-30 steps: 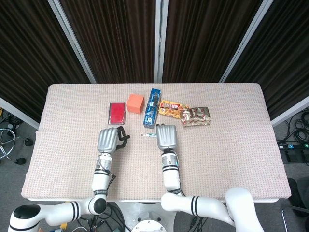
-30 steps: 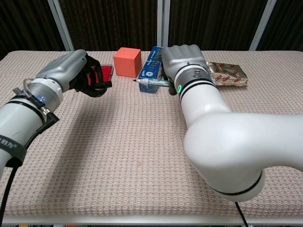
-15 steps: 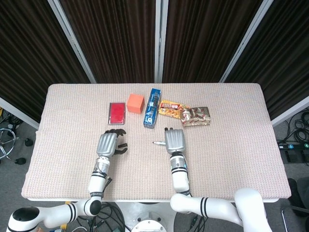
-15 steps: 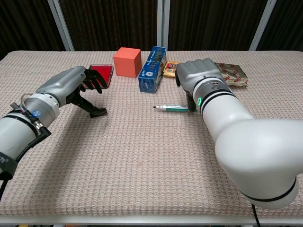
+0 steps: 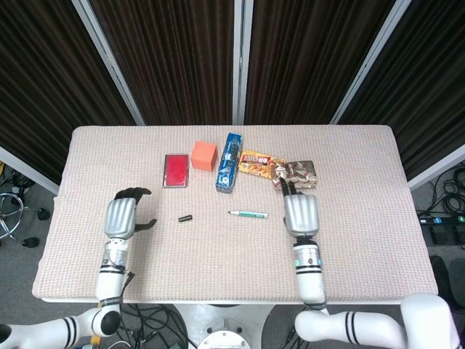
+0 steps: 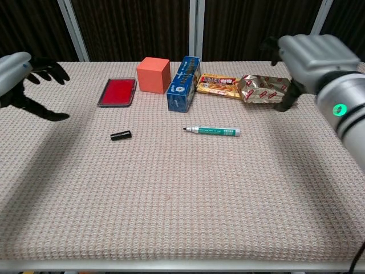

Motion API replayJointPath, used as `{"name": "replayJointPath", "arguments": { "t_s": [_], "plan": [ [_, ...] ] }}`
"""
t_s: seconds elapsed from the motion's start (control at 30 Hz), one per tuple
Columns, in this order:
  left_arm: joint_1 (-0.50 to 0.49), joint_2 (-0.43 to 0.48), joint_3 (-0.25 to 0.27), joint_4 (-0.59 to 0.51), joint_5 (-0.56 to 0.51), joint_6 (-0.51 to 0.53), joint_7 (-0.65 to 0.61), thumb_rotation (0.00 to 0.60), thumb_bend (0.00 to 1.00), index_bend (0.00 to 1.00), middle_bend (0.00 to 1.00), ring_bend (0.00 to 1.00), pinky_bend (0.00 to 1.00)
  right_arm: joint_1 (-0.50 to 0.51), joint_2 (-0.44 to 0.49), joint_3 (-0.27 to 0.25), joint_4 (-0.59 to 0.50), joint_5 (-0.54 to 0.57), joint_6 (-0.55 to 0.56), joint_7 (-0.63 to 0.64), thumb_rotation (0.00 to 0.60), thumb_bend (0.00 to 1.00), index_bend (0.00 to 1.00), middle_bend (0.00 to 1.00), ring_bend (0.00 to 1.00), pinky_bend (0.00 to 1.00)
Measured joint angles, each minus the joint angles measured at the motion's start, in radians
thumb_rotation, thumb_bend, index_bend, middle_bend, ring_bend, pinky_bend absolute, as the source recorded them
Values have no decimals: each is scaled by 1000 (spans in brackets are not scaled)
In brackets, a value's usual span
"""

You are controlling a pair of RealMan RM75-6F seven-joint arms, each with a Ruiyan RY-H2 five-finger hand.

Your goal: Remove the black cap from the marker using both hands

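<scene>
The marker (image 6: 214,131) lies flat near the middle of the worktop (image 6: 171,217), its bare tip pointing toward the robot's left, and the black cap (image 6: 121,135) lies apart from it on that side, so the cap is off and the task looks done. The two pieces rest well separated and nothing touches either. The left hand (image 5: 122,216) hangs over the left part of the worktop, fingers spread and holding nothing; the right hand (image 5: 301,212) hangs to the right of the marker, also empty with fingers loosely apart (in the chest view it sits in front of the foil packet). Both appear placed clear of the pieces. Along the far side stand a red flat tin (image 6: 117,92), an orange block (image 6: 153,75), a blue box (image 6: 183,83) and snack packets (image 6: 222,85).
</scene>
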Motion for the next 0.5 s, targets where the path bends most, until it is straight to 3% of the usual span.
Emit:
{"name": "replayJointPath", "arguments": {
  "t_s": [0.03, 0.1, 0.17, 0.3, 0.4, 0.5],
  "plan": [
    [15, 31, 23, -15, 11, 1, 2, 600, 99, 274, 190, 127, 188, -26, 29, -34, -5, -38, 21, 16, 600, 0, 82, 94, 62, 182],
    [52, 92, 85, -40, 43, 11, 9, 600, 92, 268, 167, 92, 156, -90, 97, -117, -10, -110, 59, 65, 600, 0, 20, 27, 0, 28],
    [91, 125, 137, -53, 73, 27, 15, 600, 91, 266, 161, 82, 146, -148, 156, -182, -12, -149, 80, 134, 600, 0, 2, 12, 0, 2],
    [177, 143, 236, -45, 153, 93, 37, 600, 91, 263, 163, 82, 151, -256, 200, -257, -3, -199, 100, 283, 600, 0, 0, 9, 0, 0],
    [232, 141, 289, -21, 186, 128, 48, 600, 91, 262, 163, 82, 152, -341, 205, -305, 28, -244, 116, 374, 600, 0, 0, 8, 0, 0],
    [275, 139, 309, -7, 195, 144, 28, 600, 91, 262, 164, 82, 152, -394, 194, -327, 74, -289, 127, 421, 600, 0, 0, 6, 0, 0]
  ]
}}
